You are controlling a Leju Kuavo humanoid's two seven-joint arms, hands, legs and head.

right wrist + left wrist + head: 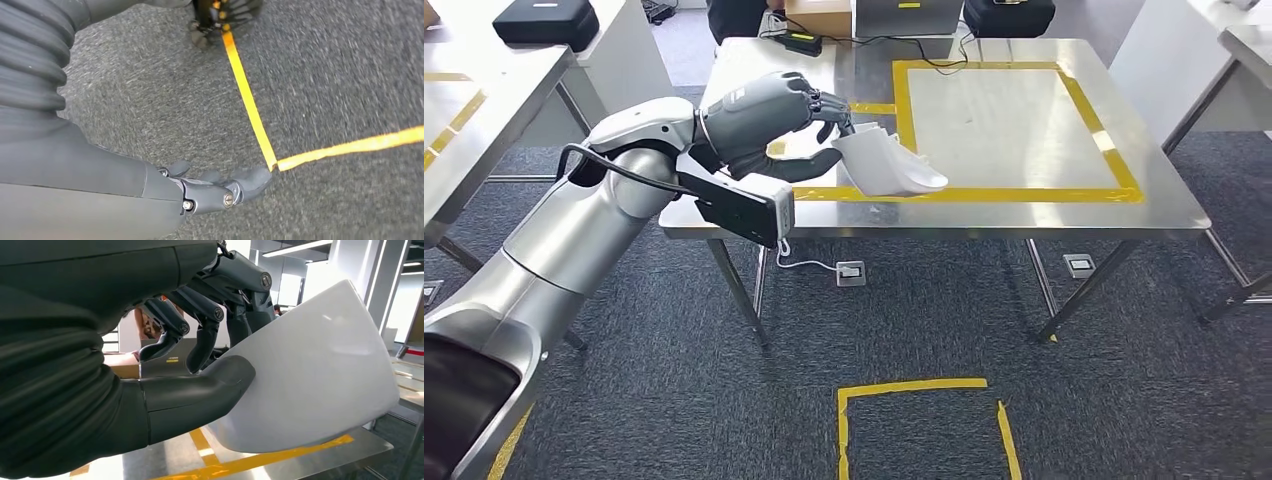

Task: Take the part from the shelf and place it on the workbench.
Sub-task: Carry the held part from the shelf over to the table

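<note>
Left hand (769, 120) gripping smooth white curved part (889, 165), steel workbench (1164, 200)

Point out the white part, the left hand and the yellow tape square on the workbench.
white part (892, 168), head view, its side wall
left hand (769, 115), head view, its back
yellow tape square (1014, 194), head view, its near edge

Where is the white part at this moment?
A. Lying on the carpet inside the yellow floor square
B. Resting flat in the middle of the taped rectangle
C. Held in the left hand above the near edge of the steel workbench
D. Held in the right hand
C: the left hand grips the white part, thumb and fingers around its rim, over the workbench's near yellow tape line.
</note>
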